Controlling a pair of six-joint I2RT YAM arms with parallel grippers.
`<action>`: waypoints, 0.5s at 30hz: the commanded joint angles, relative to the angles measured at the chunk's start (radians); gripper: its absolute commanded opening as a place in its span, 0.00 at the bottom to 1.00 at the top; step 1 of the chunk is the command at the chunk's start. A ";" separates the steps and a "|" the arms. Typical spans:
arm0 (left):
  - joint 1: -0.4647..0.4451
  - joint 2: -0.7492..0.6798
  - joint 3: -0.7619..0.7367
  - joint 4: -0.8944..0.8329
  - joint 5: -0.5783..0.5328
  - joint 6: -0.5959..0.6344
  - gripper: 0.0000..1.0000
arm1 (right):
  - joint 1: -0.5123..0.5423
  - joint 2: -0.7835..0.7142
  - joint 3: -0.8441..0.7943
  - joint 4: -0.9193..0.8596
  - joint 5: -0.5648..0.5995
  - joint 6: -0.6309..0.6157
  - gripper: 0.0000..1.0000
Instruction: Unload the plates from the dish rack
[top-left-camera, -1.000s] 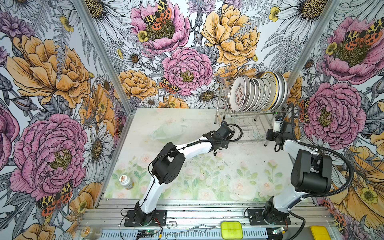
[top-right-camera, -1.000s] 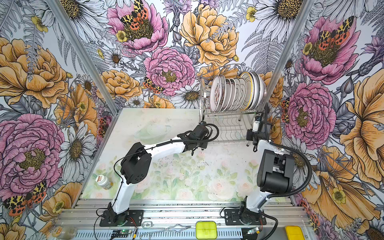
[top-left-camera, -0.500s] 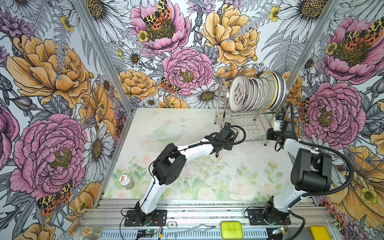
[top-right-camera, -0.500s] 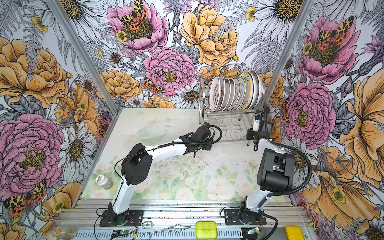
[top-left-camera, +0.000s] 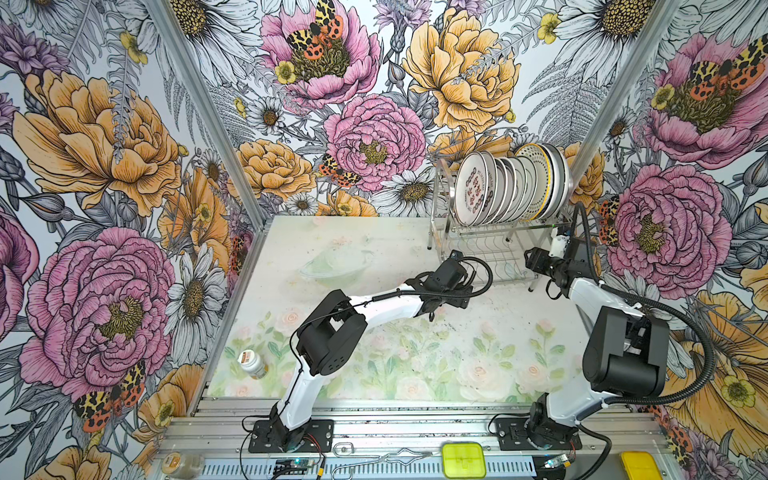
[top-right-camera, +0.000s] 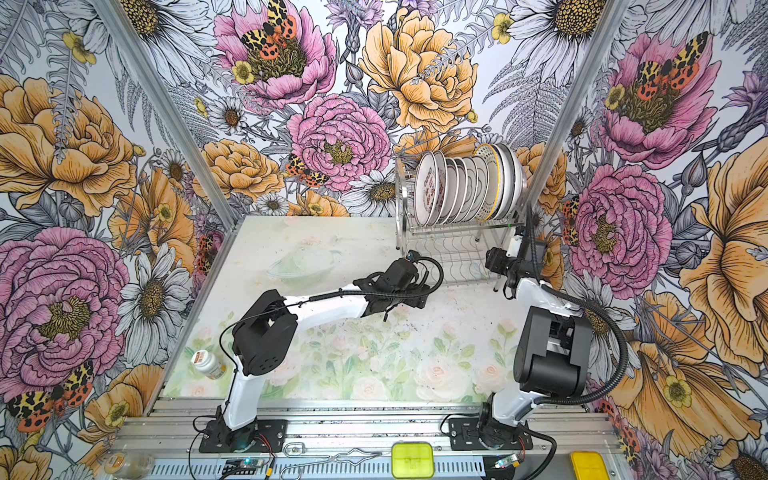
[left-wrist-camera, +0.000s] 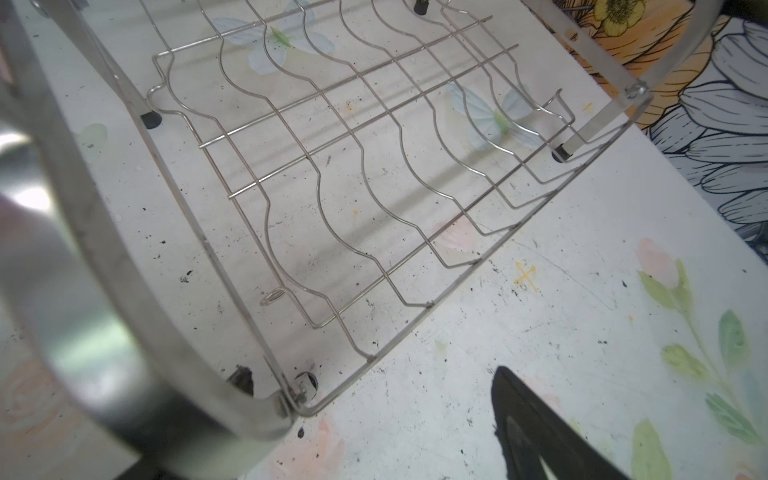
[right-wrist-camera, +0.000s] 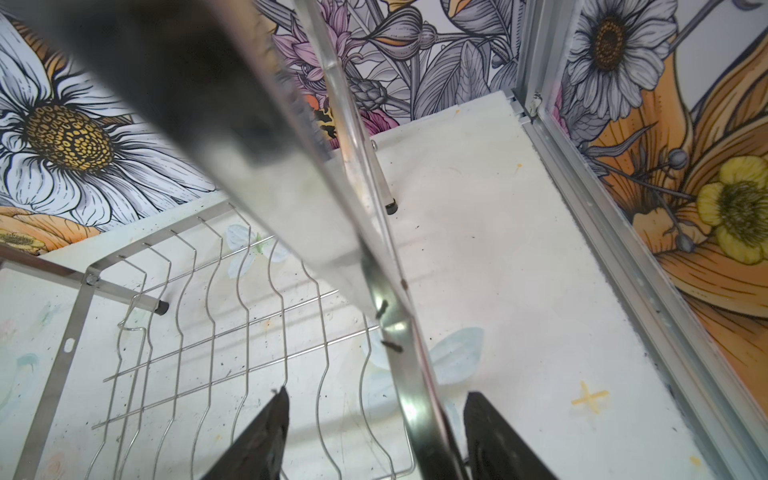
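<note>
Fingers of the right gripper (right-wrist-camera: 377, 392) stand spread. The steel end strip of the dish rack (top-left-camera: 488, 253) runs between them with a gap on either side, so nothing is pinched. The left gripper (top-left-camera: 457, 258) is at the rack's opposite end, by the near foot. In the left wrist view one black finger (left-wrist-camera: 536, 432) lies well apart from the blurred end hoop, so these jaws are spread too and grip nothing.

The rack stands on its thin legs in the far right corner of the table (top-left-camera: 365, 249). The plates (top-left-camera: 509, 187) stand on edge in a tight row on its upper level; the leftmost shows red characters.

The table is pale, printed with faint roses and leaves, and speckled with dark flecks. A small bottle (top-left-camera: 251, 363) stands near its near left corner. Aluminium posts frame the table, and the walls carry large pink, orange and white flowers.

The left arm rises from the near edge, folds at its elbow and reaches low across the table to the rack. The right arm climbs along the right edge, with its wrist bent in toward the rack's right end.
</note>
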 joint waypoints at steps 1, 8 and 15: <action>-0.023 -0.071 -0.037 0.002 0.027 -0.007 0.99 | 0.008 -0.067 -0.030 -0.006 -0.041 0.054 0.72; -0.014 -0.147 -0.118 0.026 0.014 0.001 0.99 | -0.005 -0.154 -0.098 -0.022 -0.009 0.078 0.99; -0.025 -0.235 -0.208 0.036 -0.039 -0.014 0.99 | -0.016 -0.313 -0.183 -0.088 0.094 0.113 1.00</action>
